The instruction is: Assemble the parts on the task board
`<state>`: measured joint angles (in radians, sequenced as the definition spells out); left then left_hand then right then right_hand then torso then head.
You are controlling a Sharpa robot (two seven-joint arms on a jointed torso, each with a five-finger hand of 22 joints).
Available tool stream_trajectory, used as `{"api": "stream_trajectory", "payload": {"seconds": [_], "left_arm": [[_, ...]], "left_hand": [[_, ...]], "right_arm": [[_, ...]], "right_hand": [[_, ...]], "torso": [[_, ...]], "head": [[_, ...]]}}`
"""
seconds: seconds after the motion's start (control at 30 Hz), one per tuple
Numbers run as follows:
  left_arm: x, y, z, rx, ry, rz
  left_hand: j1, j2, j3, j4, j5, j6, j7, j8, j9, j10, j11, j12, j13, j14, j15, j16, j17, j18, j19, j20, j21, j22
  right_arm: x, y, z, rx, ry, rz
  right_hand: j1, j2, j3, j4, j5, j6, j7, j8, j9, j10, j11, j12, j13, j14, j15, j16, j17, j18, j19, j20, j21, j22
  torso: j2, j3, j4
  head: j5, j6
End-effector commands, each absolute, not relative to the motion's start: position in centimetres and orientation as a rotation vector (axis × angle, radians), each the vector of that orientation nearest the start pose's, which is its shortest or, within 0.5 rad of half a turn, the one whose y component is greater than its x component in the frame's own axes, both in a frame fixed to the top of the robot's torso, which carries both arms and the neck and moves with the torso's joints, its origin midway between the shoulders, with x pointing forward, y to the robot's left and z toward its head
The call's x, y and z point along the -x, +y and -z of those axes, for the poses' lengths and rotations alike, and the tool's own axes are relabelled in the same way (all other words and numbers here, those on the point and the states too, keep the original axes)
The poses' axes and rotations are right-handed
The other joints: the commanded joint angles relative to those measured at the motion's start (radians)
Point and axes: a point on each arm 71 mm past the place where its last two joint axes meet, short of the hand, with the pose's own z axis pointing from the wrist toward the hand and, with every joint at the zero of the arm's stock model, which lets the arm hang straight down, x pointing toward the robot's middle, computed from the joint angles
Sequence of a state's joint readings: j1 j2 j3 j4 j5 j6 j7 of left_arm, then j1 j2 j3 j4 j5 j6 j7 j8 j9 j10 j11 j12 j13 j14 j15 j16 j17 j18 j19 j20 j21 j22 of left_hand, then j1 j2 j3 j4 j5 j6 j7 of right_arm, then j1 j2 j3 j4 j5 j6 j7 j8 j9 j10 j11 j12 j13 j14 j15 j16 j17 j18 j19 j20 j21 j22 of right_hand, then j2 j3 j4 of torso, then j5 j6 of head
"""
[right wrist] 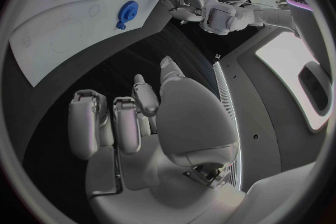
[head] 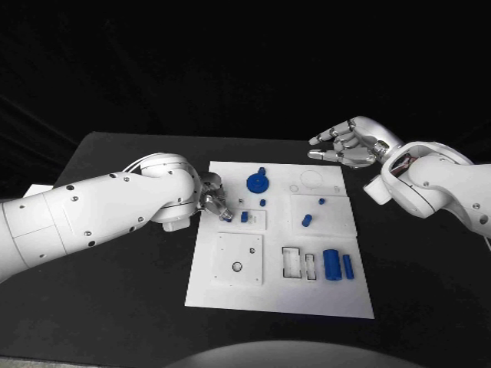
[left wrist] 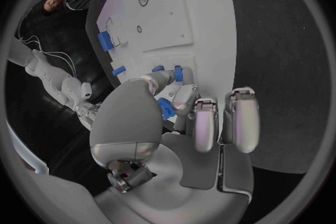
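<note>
Your left hand [head: 215,201] sits at the left edge of the task board [head: 229,295] and seems to pinch a small blue part [left wrist: 165,108]. Your right hand [head: 348,142] hangs released over the worktop [head: 113,307] beyond the far right corner. Loose gear [head: 258,182], pegs and cylinders [head: 332,264] suggest most work remains; the near half has open room.

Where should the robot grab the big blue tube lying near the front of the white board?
Probably around its middle, coming straight down from above. The big blue cylinder lies flat on the white task board, long sides bare, so fingers could close across its round body. A thin blue bar lies close beside it, crowding that side. The open right hand looks better placed.
</note>
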<state>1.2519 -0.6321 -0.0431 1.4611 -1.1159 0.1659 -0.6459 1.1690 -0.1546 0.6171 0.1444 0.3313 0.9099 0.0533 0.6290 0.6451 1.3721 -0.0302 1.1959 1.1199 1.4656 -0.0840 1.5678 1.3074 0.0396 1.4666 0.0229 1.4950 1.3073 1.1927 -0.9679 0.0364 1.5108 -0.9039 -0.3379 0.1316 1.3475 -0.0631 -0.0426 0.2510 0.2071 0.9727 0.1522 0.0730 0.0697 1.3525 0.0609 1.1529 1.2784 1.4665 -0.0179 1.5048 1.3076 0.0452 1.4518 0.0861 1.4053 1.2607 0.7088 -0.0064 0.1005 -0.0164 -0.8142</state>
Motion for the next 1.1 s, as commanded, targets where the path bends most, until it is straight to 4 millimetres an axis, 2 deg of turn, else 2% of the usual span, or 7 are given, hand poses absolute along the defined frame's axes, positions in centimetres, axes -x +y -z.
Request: {"api": "stream_trajectory", "payload": {"seconds": [0.03,0.2,0.3,0.8,0.97,1.1], "left_arm": [[-48.74,13.31,21.3,0.026,2.379,0.33],[-48.98,13.37,21.59,0.042,2.416,0.312],[-49.09,13.24,21.76,0.045,2.438,0.303],[-49.14,12.89,22.02,0.043,2.477,0.291],[-49.29,12.99,21.98,0.059,2.464,0.288],[-49.32,13.01,21.97,0.064,2.461,0.285]], "left_hand": [[0.0,0.01,0.129,-0.131,0.005,0.019,-0.014,0.003,-0.001,0.007,-0.003,-0.004,0.001,0.105,-0.002,0.003,0.263,-0.016,0.067,-0.004,0.005,0.168],[-0.02,0.013,0.128,-0.126,0.006,0.022,-0.015,0.003,-0.004,0.009,-0.003,-0.007,-0.003,0.105,-0.002,0.003,0.263,-0.016,0.067,-0.003,0.005,0.168],[-0.045,0.019,0.12,-0.118,0.004,0.034,-0.02,0.006,-0.007,0.024,-0.005,0.022,0.031,0.105,-0.003,0.003,0.263,-0.016,0.066,-0.003,0.005,0.168],[-0.11,0.034,0.069,-0.088,0.003,0.062,-0.031,-0.001,-0.024,0.041,-0.014,0.056,0.071,0.105,-0.009,0.003,0.263,-0.018,0.069,-0.006,0.01,0.177],[-0.159,0.045,0.045,-0.051,0.002,0.073,-0.033,-0.01,-0.036,0.041,-0.014,0.06,0.077,0.105,-0.01,0.003,0.263,-0.018,0.069,-0.007,0.01,0.178],[-0.178,0.04,0.03,-0.042,0.001,0.078,-0.034,-0.014,-0.042,0.043,-0.016,0.062,0.08,0.105,-0.011,0.003,0.263,-0.018,0.07,-0.008,0.012,0.179]], "right_arm": [[-49.25,-26.51,15.5,-0.329,1.589,-0.978],[-49.24,-26.5,15.5,-0.329,1.59,-0.979],[-49.23,-26.47,15.5,-0.328,1.591,-0.979],[-49.21,-26.48,15.51,-0.328,1.593,-0.98],[-49.21,-26.46,15.51,-0.327,1.593,-0.981],[-49.21,-26.45,15.52,-0.327,1.594,-0.981]], "right_hand": [[-0.002,0.006,-0.006,-0.001,0.005,-0.002,-0.005,0.004,0.001,-0.005,-0.001,-0.001,-0.001,0.081,0.0,-0.002,0.166,0.019,-0.006,-0.002,-0.003,-0.001],[-0.002,0.006,-0.006,-0.001,0.005,-0.002,-0.005,0.004,0.001,-0.005,-0.001,-0.001,-0.001,0.081,0.0,-0.002,0.166,0.019,-0.006,-0.002,-0.003,-0.001],[-0.002,0.006,-0.006,-0.002,0.005,-0.002,-0.005,0.004,0.001,-0.006,-0.001,-0.002,-0.002,0.08,0.0,-0.003,0.165,0.019,-0.006,-0.002,-0.004,-0.001],[-0.002,0.006,-0.006,-0.002,0.005,-0.002,-0.005,0.004,0.001,-0.006,-0.001,-0.002,-0.002,0.08,0.0,-0.003,0.165,0.019,-0.006,-0.002,-0.004,-0.001],[-0.002,0.006,-0.006,-0.002,0.005,-0.002,-0.005,0.004,0.001,-0.006,-0.001,-0.002,-0.002,0.08,0.0,-0.003,0.165,0.019,-0.006,-0.002,-0.004,-0.001],[-0.002,0.006,-0.006,-0.002,0.005,-0.002,-0.005,0.004,0.001,-0.006,-0.001,-0.002,-0.002,0.08,0.0,-0.003,0.165,0.019,-0.006,-0.002,-0.004,-0.001]], "torso": [[0.0,0.0008,-0.0002],[0.0,0.0012,0.0004],[0.001,0.0006,-0.0001],[0.0,0.0004,0.001],[0.0,0.0005,0.0011],[0.0,-0.0002,0.0006]], "head": [[0.0,0.0],[0.001,-0.001],[0.0,-0.001],[-0.002,-0.003],[-0.002,-0.003],[-0.002,-0.003]]}}
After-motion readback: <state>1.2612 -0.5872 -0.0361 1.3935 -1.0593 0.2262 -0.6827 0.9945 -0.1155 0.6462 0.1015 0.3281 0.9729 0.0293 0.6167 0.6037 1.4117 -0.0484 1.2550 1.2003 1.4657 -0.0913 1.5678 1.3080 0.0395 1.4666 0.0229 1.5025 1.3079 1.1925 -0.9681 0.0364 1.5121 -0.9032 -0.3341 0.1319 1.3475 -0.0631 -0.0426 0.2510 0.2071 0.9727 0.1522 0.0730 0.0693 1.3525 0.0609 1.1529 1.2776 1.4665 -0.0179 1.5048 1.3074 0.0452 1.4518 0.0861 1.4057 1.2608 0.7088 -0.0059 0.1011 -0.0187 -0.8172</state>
